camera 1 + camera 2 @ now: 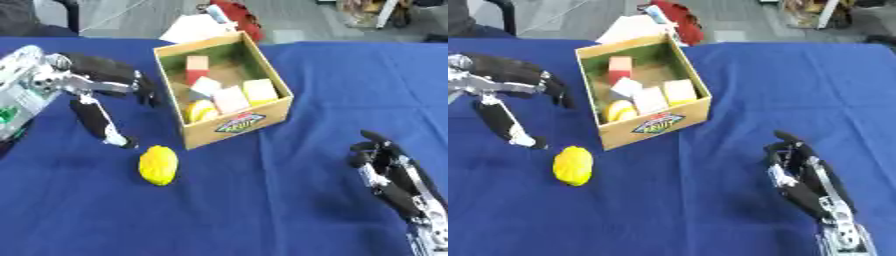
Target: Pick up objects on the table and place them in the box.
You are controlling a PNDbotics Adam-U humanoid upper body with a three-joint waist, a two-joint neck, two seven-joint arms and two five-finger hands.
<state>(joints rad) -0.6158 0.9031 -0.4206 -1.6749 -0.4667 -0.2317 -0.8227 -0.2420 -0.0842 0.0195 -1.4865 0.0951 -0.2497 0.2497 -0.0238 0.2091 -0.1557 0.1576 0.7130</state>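
Left eye view: wooden box [248, 121] sits on the blue tablecloth [262, 210], open top. Inside: a red-and-tan block [197, 69] at the back, a white block [206, 86], a pink block [231, 99], a pale yellow block [260, 91], and a yellow round item [200, 111] at the front-left corner. Yellow lemon-like object [158, 165] lies on the cloth just outside the box's front-left corner, untouched. Left hand [105, 97] hangs above it, fingers spread, holding nothing.

Right eye view: right hand [796, 167] rests near the lower right, fingers relaxed, empty, well apart from the box.
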